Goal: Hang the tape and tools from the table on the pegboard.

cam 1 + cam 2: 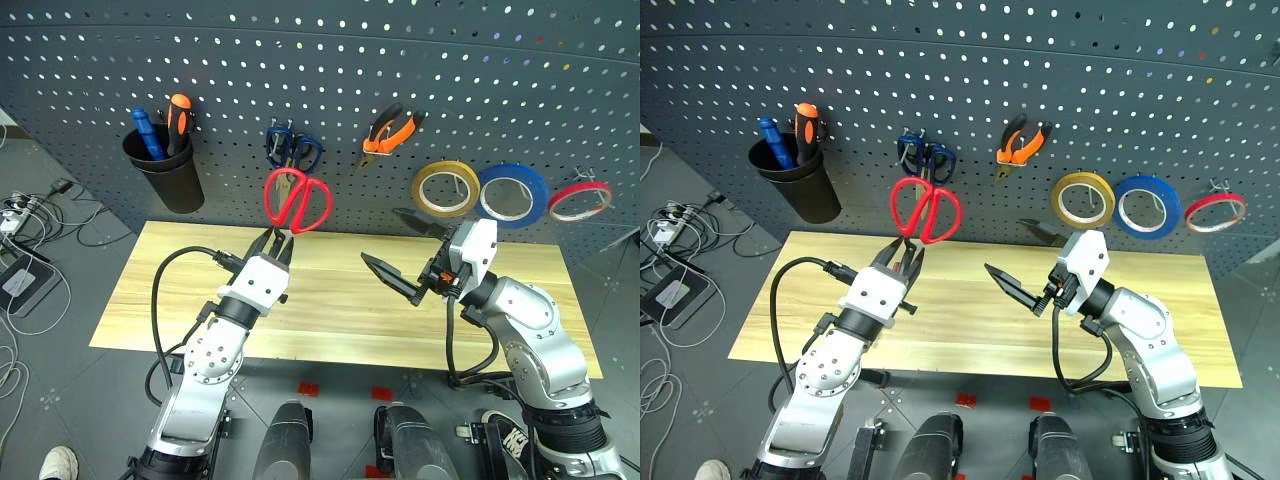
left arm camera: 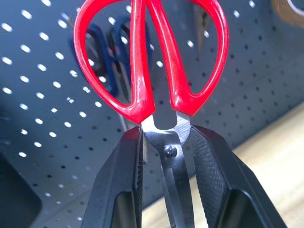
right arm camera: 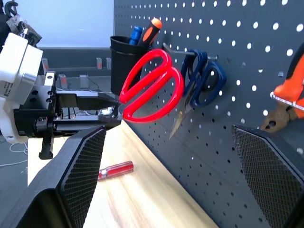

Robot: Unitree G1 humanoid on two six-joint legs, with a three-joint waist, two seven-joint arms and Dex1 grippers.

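Left fingers [image 2: 126, 180] clamp the red-handled scissors [image 1: 297, 200]; right fingers [image 1: 388, 272] spread wide, empty.

— Scissors [image 2: 152, 71]: blade tips cut off by edge, lower blades visible btwn fingers [image 2: 121, 185] in left wrist view.
— Noted. Blue scissors [image 3: 202, 83]?
— Partly hidden behind red handles. Pliers [image 3: 289, 95] cut off by edge in right wrist view.

Scissors [image 1: 297, 200] before the pegboard [image 1: 400, 80], above the table [image 1: 340, 300], left of pliers [image 1: 390, 132].
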